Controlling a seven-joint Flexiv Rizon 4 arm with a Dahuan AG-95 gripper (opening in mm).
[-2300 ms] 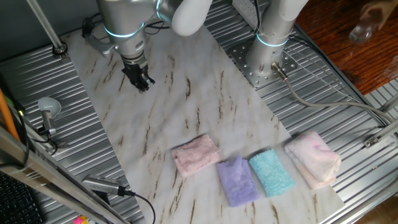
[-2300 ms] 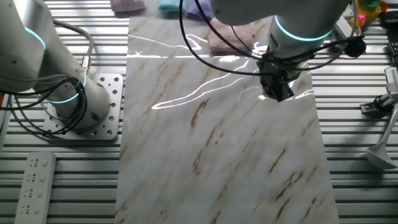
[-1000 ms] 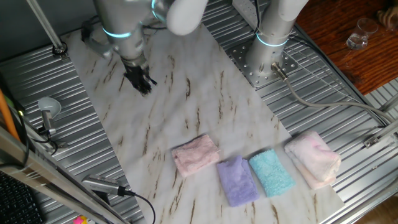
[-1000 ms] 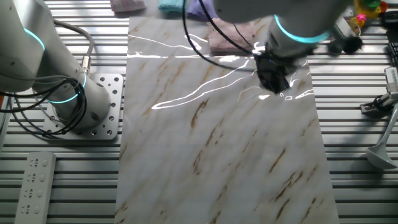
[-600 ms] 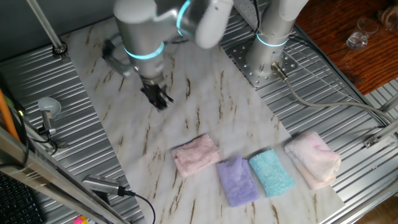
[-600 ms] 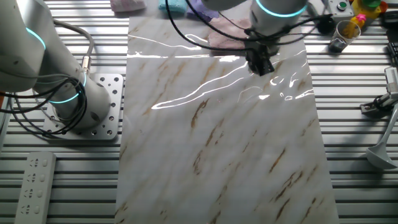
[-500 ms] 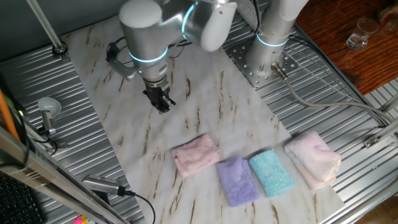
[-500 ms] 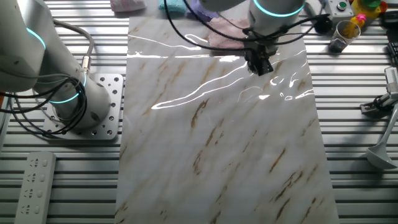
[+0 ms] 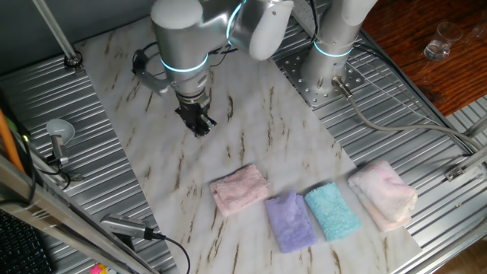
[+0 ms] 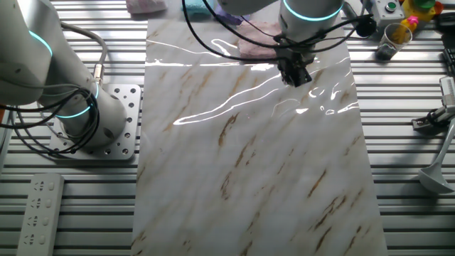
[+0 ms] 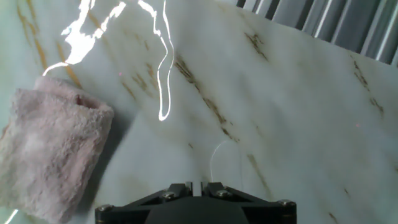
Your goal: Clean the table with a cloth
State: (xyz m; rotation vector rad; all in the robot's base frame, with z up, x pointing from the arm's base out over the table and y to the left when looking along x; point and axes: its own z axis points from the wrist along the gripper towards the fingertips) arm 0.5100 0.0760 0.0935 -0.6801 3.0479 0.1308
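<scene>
While the gripper (image 9: 198, 125) hung over bare table (image 9: 251, 114), its fingers looked pressed together on nothing, the hand view showing only a thin seam between them. In the fixed view showing the row of towels, the cloth (image 9: 239, 189) lay on the slab toward about 5 o'clock from the gripper, near but apart. In the hand view the cloth (image 11: 48, 148) sat at about 9 o'clock, its long axis running roughly 1 to 7 o'clock.

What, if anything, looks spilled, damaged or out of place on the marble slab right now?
Nothing stands out. The table shows no spill or damage; the cloth lies folded in a row with three other towels, and the claw hangs above bare marble.
</scene>
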